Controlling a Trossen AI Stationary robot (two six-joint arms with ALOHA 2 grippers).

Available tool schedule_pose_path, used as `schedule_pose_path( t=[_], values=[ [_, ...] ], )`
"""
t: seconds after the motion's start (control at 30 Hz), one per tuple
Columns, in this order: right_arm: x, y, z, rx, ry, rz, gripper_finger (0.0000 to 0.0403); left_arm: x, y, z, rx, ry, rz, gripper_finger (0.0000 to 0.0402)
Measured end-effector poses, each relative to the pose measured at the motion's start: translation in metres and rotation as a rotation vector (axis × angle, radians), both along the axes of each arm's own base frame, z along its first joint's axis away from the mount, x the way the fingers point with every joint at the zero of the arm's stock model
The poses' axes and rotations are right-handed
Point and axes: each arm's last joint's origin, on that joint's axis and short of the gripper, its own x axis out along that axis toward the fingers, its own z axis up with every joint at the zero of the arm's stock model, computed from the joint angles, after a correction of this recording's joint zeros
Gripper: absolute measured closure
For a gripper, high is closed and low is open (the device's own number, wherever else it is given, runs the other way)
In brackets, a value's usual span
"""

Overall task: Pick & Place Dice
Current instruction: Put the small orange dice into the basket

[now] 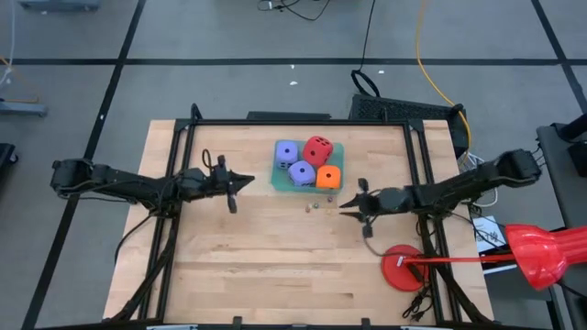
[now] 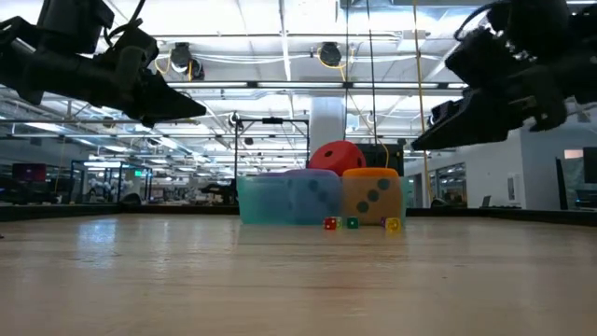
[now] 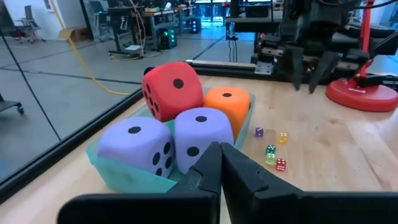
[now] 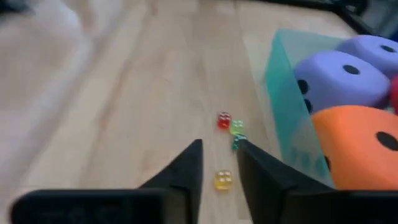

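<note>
Four soft dice with dark pips sit packed in a teal tray (image 1: pixel 279 181) at the table's far middle: red (image 1: pixel 318 148), orange (image 1: pixel 328 177) and two purple-blue ones (image 1: pixel 287 152) (image 1: pixel 302 171). The red one sits a little higher than the others (image 3: pixel 172 89). Several tiny coloured dice (image 1: pixel 316 207) lie on the wood just in front of the tray. My left gripper (image 1: pixel 242 182) hovers left of the tray, shut, pointing at it (image 3: pixel 221 158). My right gripper (image 1: pixel 346 208) hovers right of the tiny dice, above the table, its fingers a little apart (image 4: pixel 219 158).
A red round base (image 1: pixel 401 268) with a red handle stands at the near right of the table. Black frame rails (image 1: pixel 303 121) run along the table's far edge and sides. Bare wood (image 1: pixel 275 266) fills the near half.
</note>
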Motion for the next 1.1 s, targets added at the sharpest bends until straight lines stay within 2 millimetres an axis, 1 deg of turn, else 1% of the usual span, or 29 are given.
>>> schedule_pose_path(
  t=[0.07, 0.17, 0.3, 0.4, 0.63, 0.8, 0.97, 1.1],
  values=[
    [0.010, 0.004, -0.001, -0.045, 0.056, -0.044, 0.0284, 0.000, 0.000, 0.000, -0.001, 0.002, -0.004, 0.0384],
    [0.024, 0.010, -0.005, -0.073, 0.138, -0.040, 0.0250, 0.000, 0.000, -0.001, -0.004, 0.012, -0.006, 0.0381],
    [0.036, 0.013, -0.009, -0.076, 0.182, -0.025, 0.0227, 0.000, 0.000, -0.002, -0.005, 0.017, -0.006, 0.0393],
    [0.038, 0.013, -0.016, -0.068, 0.216, -0.011, 0.0223, 0.000, 0.000, -0.002, -0.004, 0.017, -0.006, 0.0397],
    [0.044, 0.009, -0.029, -0.066, 0.241, -0.040, 0.0223, 0.000, 0.000, -0.002, 0.006, 0.020, -0.007, 0.0375],
    [0.048, 0.003, -0.037, -0.056, 0.257, -0.063, 0.0223, 0.000, 0.000, -0.002, 0.008, 0.019, -0.007, 0.0386],
    [0.050, -0.005, -0.040, -0.008, 0.269, -0.051, 0.0222, 0.000, 0.000, -0.002, 0.010, 0.019, -0.005, 0.0398],
    [0.051, -0.011, -0.040, 0.006, 0.264, -0.045, 0.0222, 0.000, 0.000, -0.002, 0.019, 0.021, -0.006, 0.0383]
  ],
)
